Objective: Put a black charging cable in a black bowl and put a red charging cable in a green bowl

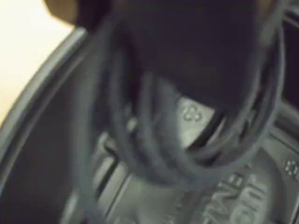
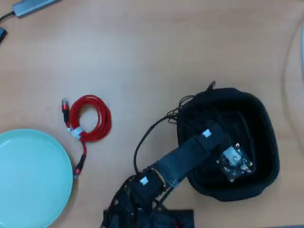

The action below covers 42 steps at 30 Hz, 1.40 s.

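Gripper (image 2: pixel 233 160): over the black bowl (image 2: pixel 266 118), lower right of the overhead view; jaw state cannot be told. Black cable (image 1: pixel 154 149): blurred loops hanging mid-frame in the wrist view, above the bowl floor. Red cable (image 2: pixel 88 118): on the table, left, beside the green bowl (image 2: pixel 28 180). Advice: release low and central, so no loop drapes over the rim.

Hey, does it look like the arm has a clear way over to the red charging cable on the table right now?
Probably yes: the red charging cable lies alone on bare table, nothing over it. The gripper is over the black bowl.
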Tool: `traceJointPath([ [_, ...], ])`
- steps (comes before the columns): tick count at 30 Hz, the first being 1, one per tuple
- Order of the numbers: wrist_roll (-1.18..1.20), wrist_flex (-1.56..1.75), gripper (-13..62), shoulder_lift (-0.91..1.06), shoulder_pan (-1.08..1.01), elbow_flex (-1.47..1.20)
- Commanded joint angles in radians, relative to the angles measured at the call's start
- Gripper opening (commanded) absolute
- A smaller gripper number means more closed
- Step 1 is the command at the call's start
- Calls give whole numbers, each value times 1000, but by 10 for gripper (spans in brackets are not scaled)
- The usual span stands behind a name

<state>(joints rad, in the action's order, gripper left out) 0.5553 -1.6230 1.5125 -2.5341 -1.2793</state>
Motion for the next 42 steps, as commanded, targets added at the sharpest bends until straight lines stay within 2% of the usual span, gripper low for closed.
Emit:
traceJointPath([
  [1, -11, 49, 192, 2, -20, 12],
  [3, -5, 57, 250, 2, -20, -3],
  [6, -3, 57, 297, 3, -12, -3],
  [12, -6, 44, 294, 31, 40, 20],
  [16, -20, 41, 294, 213, 117, 61],
  [21, -192, 94, 301, 364, 245, 67],
  [27, -299, 132, 301, 362, 566, 66],
  [33, -308, 137, 294, 341, 914, 55],
  [42, -319, 137, 294, 91, 1233, 2],
])
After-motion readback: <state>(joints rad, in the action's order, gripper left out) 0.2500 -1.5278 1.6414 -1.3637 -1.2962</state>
